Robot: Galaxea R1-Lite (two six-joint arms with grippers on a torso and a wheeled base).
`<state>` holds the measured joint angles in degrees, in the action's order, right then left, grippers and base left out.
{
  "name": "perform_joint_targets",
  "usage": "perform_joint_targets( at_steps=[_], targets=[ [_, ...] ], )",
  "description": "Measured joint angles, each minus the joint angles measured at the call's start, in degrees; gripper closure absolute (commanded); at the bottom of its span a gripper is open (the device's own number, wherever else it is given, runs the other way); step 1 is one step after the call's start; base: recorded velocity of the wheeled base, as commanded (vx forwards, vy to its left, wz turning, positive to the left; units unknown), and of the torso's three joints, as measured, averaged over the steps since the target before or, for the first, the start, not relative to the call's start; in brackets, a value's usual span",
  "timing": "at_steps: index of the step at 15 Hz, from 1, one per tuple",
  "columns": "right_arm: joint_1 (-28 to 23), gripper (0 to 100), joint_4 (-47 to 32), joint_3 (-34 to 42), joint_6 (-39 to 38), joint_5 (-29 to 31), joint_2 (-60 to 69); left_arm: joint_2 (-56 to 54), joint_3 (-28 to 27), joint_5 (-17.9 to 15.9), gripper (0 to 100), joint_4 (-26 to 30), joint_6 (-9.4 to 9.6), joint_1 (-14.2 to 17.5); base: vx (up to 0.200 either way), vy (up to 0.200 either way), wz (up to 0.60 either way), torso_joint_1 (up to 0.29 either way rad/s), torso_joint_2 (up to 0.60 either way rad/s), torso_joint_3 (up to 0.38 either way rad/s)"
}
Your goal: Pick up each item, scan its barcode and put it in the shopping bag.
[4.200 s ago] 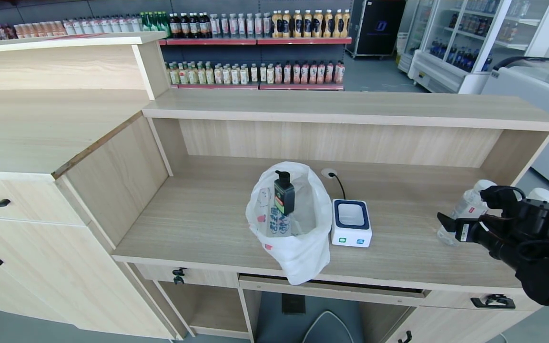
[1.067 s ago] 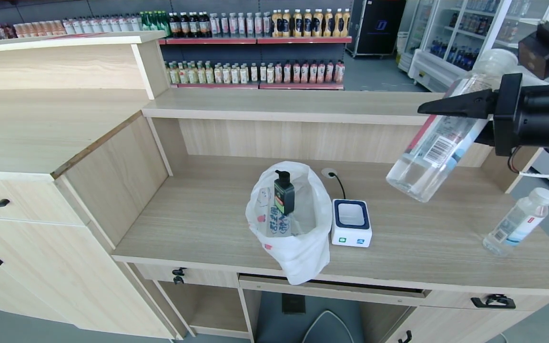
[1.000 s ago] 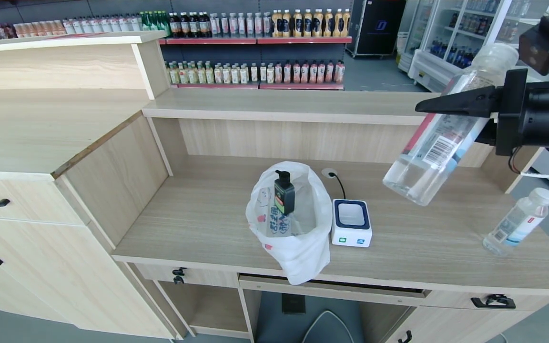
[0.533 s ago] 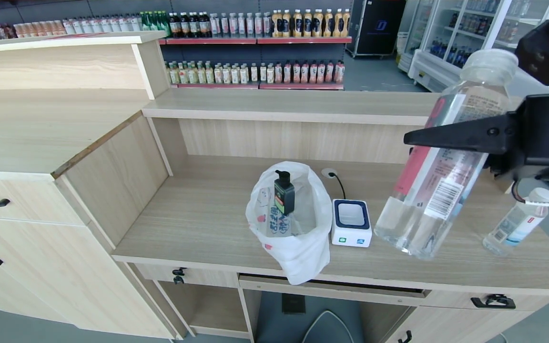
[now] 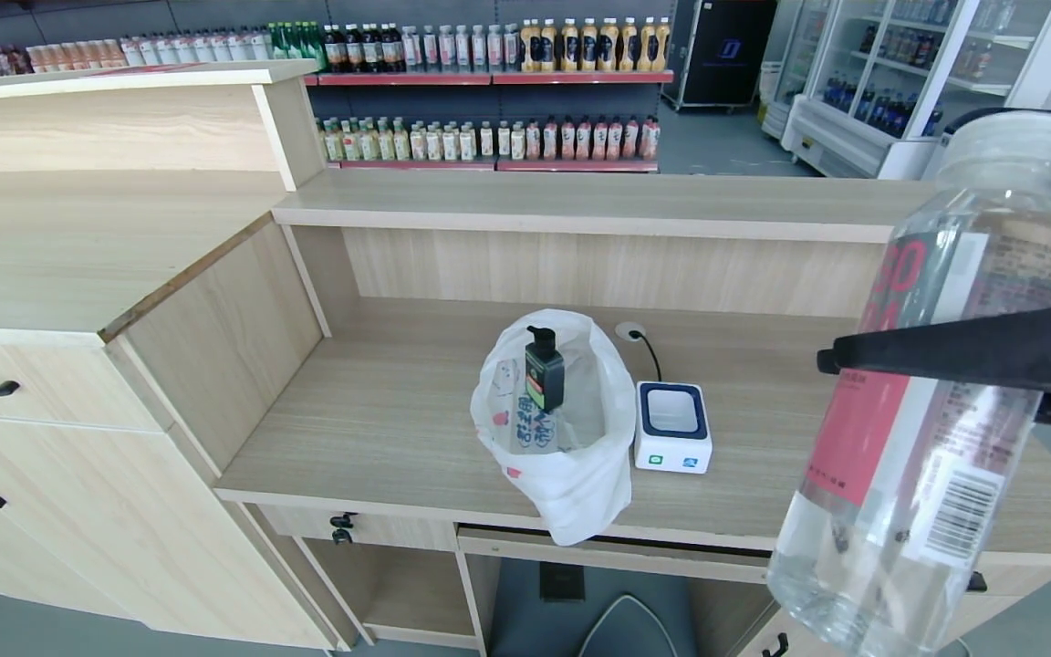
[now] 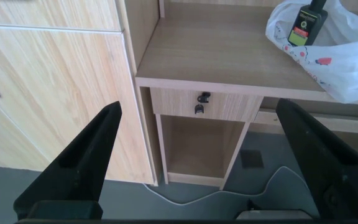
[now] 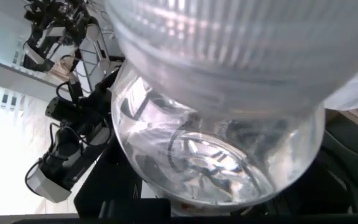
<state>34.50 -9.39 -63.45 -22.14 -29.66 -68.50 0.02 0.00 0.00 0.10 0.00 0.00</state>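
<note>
Pinching the bottle [image 5: 936, 456] round its middle, the right pincer [image 5: 881, 360] has one black finger across the front of the label; the other is behind it, so it's clamped tight on it imo. In the right wrist view the bottle [image 7: 216, 124] is right up against the lens, capped end facing it.

What changed: approx 4 s ago that pincer was down at the right end of the surface [image 5: 379, 411] grabbing it. A sec ago it was held high and tilted over the right side. Now it's swung up close to the head cam, nearly upright, cap on top, barcode [image 5: 959, 520] low on the label and facing the cam.

So pickup's done, scan isn't. The scanner [image 5: 671, 438] sits well off to the left of the bottle, just beside the bag [image 5: 571, 474], and the barcode isn't pointing at it. Next it prob needs to go left + down w/ the code turned to the scanner window.

The bag already has a pump bottle [image 5: 544, 370] standing in it.

Left pincer [image 6: 199, 107] is spread wide, empty, hanging low in front of the surface's left end.
</note>
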Motion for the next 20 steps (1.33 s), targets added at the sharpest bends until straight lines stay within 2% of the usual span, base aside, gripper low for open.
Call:
perform_joint_targets(
  at_steps=[16,18,20],
  targets=[
    [3.3,100,0.4,0.0,0.5,0.5,1.7,0.0,0.0,0.0,0,0.0,0.00,0.0,0.000,0.000,0.00,0.000,0.00,0.000],
    [3.1,100,0.8,0.0,2.2,3.3,1.0,0.0,0.0,0.0,0,0.0,0.00,0.0,0.000,0.000,0.00,0.000,0.00,0.000],
    [1.4,100,4.4,0.6,10.4,10.1,-1.1,0.0,0.0,0.0,0,0.0,0.00,0.0,0.000,0.000,0.00,0.000,0.00,0.000]
  ],
)
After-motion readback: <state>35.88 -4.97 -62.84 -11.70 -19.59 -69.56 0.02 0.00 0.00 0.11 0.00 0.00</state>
